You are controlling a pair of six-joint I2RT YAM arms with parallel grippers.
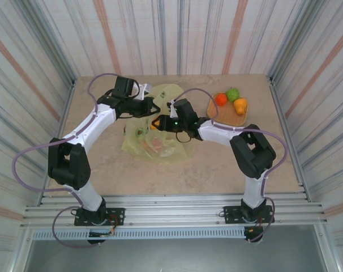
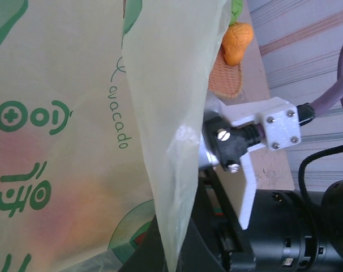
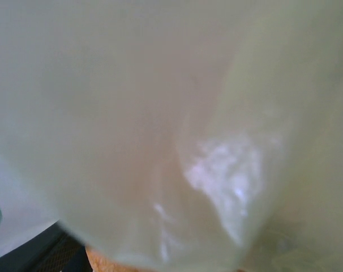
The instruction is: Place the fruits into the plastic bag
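**A:** Near field: where did your right tool (image 1: 160, 123) stand?

**B:** Over the plastic bag (image 1: 160, 152) at the middle of the surface (image 1: 103, 164), with an orange fruit (image 1: 155, 124) at its tip. How far it was open could not be told.

**A:** And beyond it?

**B:** Your left tool (image 1: 150, 106) was closed, apparently pinching the bag's far rim. Farthest, to the right, the tray (image 1: 228, 117) carried three fruits (image 1: 221, 100). Your right arm was the nearer one, with bare surface between.

Right pincer (image 1: 159, 123) — jaws behind plastic bag (image 1: 170, 152)
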